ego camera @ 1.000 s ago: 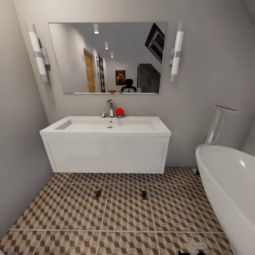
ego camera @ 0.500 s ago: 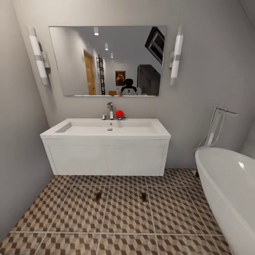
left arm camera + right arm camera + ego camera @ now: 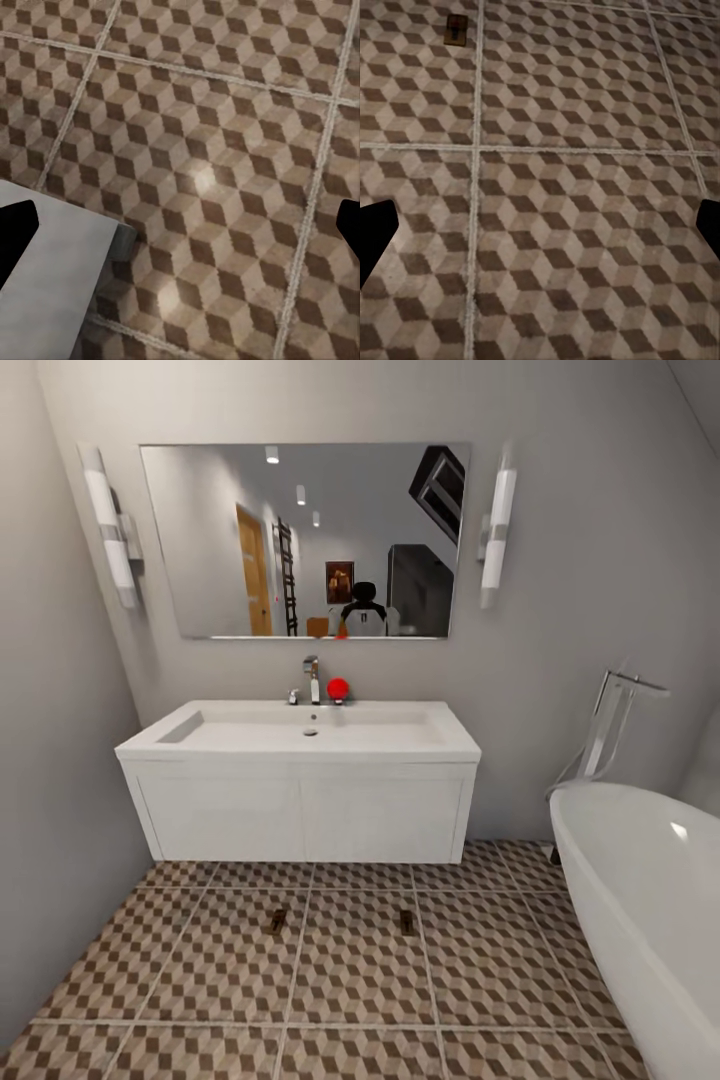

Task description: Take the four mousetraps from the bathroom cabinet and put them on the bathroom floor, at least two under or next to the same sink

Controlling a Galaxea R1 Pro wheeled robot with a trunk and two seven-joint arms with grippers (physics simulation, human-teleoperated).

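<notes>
Two mousetraps [image 3: 277,921] [image 3: 406,923] lie flat on the bathroom floor [image 3: 350,980], a little in front of the white vanity that carries the bathroom sink [image 3: 300,728]. One mousetrap [image 3: 456,28] also shows in the right wrist view, far ahead of my right gripper [image 3: 540,229]. That gripper hangs open over bare tiles, my left gripper [image 3: 180,229] open over tiles and a pale grey slab; only their dark fingertips [image 3: 15,232] [image 3: 375,232] show at the frame edges. The cabinet is in view under the sink.
A white tub [image 3: 650,900] with a chrome floor faucet [image 3: 610,725] fills the right side. A grey wall closes the left. A red ball [image 3: 338,688] sits by the sink faucet. A pale grey slab [image 3: 52,277] lies under the left gripper.
The head camera has shifted, so sink and mirror sit lower in the picture. The bit of the right arm at the bottom edge has left the view. The mousetraps have not moved.
</notes>
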